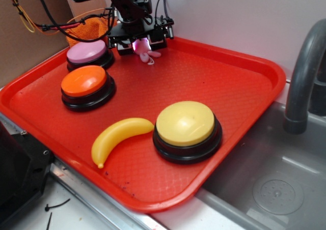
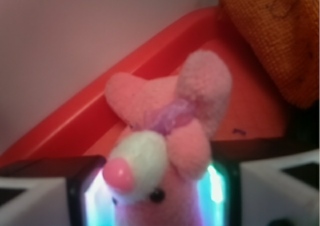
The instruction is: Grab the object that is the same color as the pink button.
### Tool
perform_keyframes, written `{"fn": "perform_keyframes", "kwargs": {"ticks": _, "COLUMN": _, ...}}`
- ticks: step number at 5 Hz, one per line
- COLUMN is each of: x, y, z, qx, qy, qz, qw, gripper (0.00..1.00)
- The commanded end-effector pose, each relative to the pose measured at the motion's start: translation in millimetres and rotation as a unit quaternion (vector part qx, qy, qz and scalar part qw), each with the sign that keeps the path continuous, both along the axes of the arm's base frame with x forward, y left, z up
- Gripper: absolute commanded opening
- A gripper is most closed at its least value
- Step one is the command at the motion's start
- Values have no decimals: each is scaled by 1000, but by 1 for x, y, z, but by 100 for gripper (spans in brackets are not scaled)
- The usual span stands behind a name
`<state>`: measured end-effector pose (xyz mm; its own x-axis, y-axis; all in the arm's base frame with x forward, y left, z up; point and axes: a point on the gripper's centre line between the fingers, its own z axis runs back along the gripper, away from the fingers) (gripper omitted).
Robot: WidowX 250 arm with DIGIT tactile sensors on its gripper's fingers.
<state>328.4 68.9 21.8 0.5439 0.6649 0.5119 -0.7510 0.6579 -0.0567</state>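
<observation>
The pink plush bunny [image 1: 146, 54] is at the back of the red tray [image 1: 229, 82], just right of the pink button [image 1: 87, 52]. In the wrist view the bunny [image 2: 165, 136] fills the middle, with its white face patch, pink nose and two feet pointing away. My gripper [image 1: 138, 46] is low over it. In the wrist view my gripper [image 2: 155, 198] has the bunny's body between its two lit pads, and the jaws are closed against it. The bunny's ears and string stick out in front of the fingers.
An orange-topped button [image 1: 84, 81] sits in front of the pink one. A large yellow-topped button [image 1: 185, 123] and a yellow toy banana [image 1: 119, 137] lie near the tray's front. An orange cloth [image 1: 89, 29] is behind the tray's back left corner. A sink [image 1: 275, 189] and faucet [image 1: 303, 72] are at the right.
</observation>
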Motion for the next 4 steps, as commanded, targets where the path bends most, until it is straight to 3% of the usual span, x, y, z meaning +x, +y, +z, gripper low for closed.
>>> {"fn": "perform_keyframes", "kwargs": {"ticks": 1, "x": -2, "y": -10, "z": 48, "qx": -32, "qy": 63, "qz": -160, "qw": 985, "gripper": 0}}
{"fn": "perform_keyframes", "kwargs": {"ticks": 2, "x": -18, "y": -34, "z": 74, "qx": -82, "qy": 146, "qz": -271, "qw": 948, "gripper": 0}}
{"fn": "perform_keyframes", "kwargs": {"ticks": 3, "x": -41, "y": -63, "z": 98, "qx": -100, "qy": 203, "qz": -381, "qw": 896, "gripper": 0}}
{"fn": "perform_keyframes", "kwargs": {"ticks": 4, "x": -71, "y": -84, "z": 125, "qx": -108, "qy": 235, "qz": -456, "qw": 852, "gripper": 0}}
